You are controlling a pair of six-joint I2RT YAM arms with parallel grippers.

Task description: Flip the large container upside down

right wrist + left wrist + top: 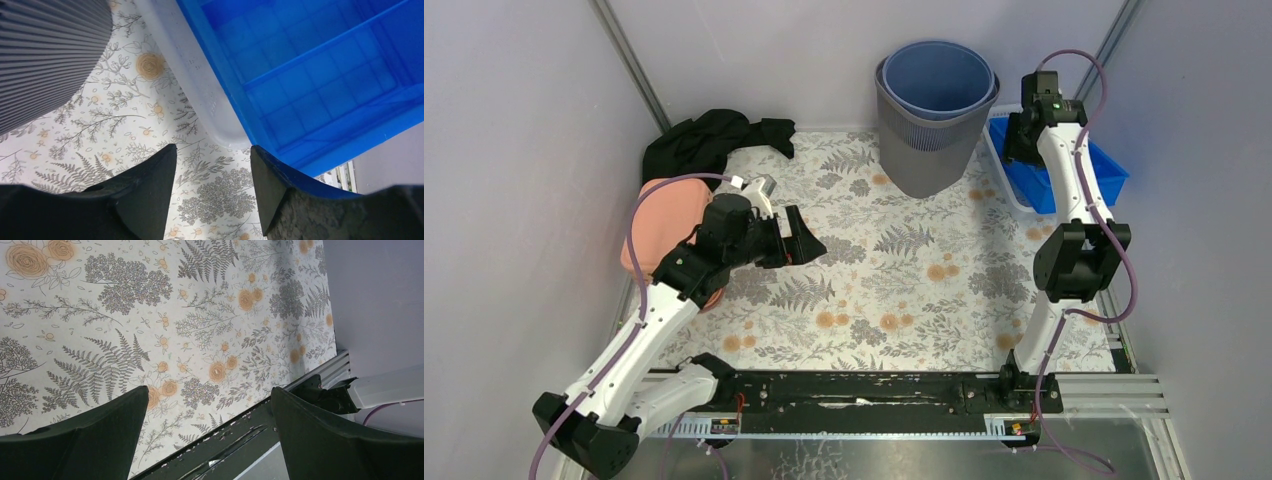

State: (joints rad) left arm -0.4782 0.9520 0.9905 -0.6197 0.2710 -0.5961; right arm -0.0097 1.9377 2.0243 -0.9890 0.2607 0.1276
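Observation:
The large container is a grey ribbed bin (pixel 929 150) standing upright at the back middle of the floral table, with a blue bucket (pixel 939 78) nested in it. Its ribbed wall shows at the upper left of the right wrist view (pixel 45 55). My right gripper (pixel 1016 150) is open and empty, just right of the bin, over the edge of a blue crate; in its own view (pixel 212 155) bare tablecloth lies between the fingers. My left gripper (pixel 807 240) is open and empty, well above the left-middle of the table, far from the bin; it also shows in its own view (pixel 210 392).
A blue crate (pixel 1069 170) (pixel 310 65) rests on a white tray (pixel 200 90) at the back right. A black cloth (pixel 714 140) and a pink cushion-like thing (pixel 669 215) lie at the left. A black rail (pixel 854 390) (pixel 240 435) runs along the near edge.

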